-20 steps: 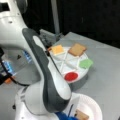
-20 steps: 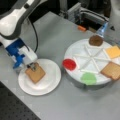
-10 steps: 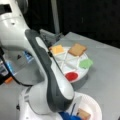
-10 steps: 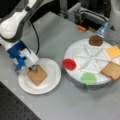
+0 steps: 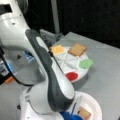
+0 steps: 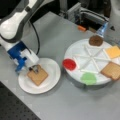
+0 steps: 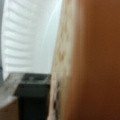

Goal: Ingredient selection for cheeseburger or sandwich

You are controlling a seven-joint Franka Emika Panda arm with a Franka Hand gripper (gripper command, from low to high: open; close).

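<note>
Closest to you, the wrist view is filled by one tan toast slice (image 7: 92,60) seen almost edge-on, with the ribbed rim of the white plate (image 7: 22,37) behind it and a dark finger pad (image 7: 33,97) of the gripper right against the toast's edge. Whether the fingers are clamped on the slice or merely touching it, you cannot tell from any view.

In a front view the gripper (image 6: 34,69) sits low over the plate (image 6: 51,80), at the corner of the toast slice (image 6: 37,75) lying flat on it. In a front view the arm's bulk hides the gripper; only the plate (image 5: 93,105) and a part of the toast (image 5: 83,113) show past it.

Farther off stands the divided white tray (image 6: 82,56). Count one red tomato disc (image 6: 69,64), one green lettuce leaf (image 6: 88,78), one more toast slice (image 6: 111,70), one yellow cheese square (image 6: 113,51) and one dark-brown patty (image 6: 95,40), each at the tray's rim. The patty shows in that view alone; in a front view you find the tomato (image 5: 72,76), lettuce (image 5: 86,63), toast (image 5: 77,49) and cheese (image 5: 57,49), the arm covering the rest of the tray (image 5: 67,61).
</note>
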